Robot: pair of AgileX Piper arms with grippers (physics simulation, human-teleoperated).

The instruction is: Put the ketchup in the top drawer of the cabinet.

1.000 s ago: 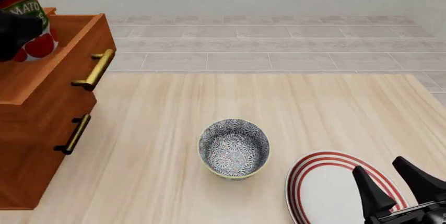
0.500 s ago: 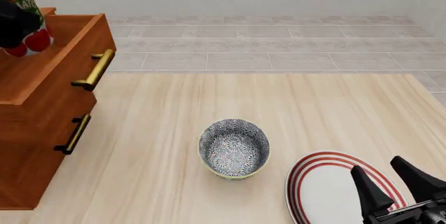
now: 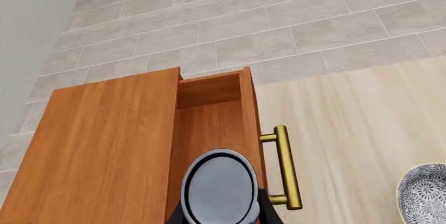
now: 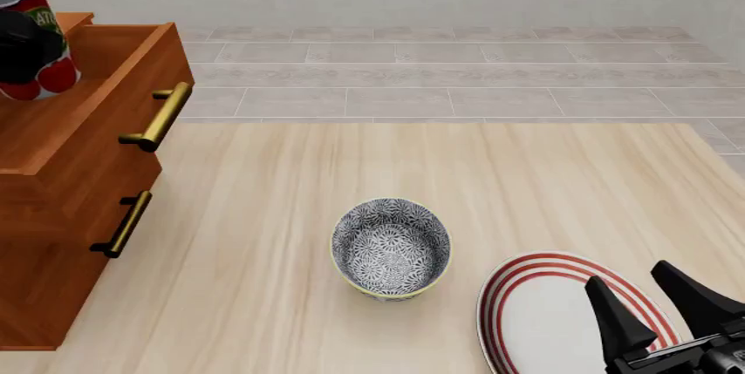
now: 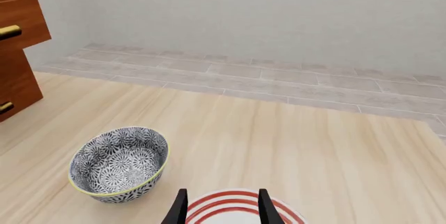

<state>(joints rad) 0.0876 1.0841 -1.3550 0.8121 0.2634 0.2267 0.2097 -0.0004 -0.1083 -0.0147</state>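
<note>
Ketchup (image 4: 30, 38) clamped in my left gripper (image 3: 219, 211) above the open top drawer (image 3: 209, 125) | not yet released | right gripper (image 4: 664, 300) spread, idle

The left gripper (image 4: 14, 47) holds the ketchup (image 4: 33, 38) above the open top drawer (image 4: 99, 104) of the cabinet (image 4: 58, 243). The bowl (image 4: 392, 248) stands to its right, nearer the right gripper (image 4: 664, 304), which is over the plate (image 4: 524, 304).
</note>
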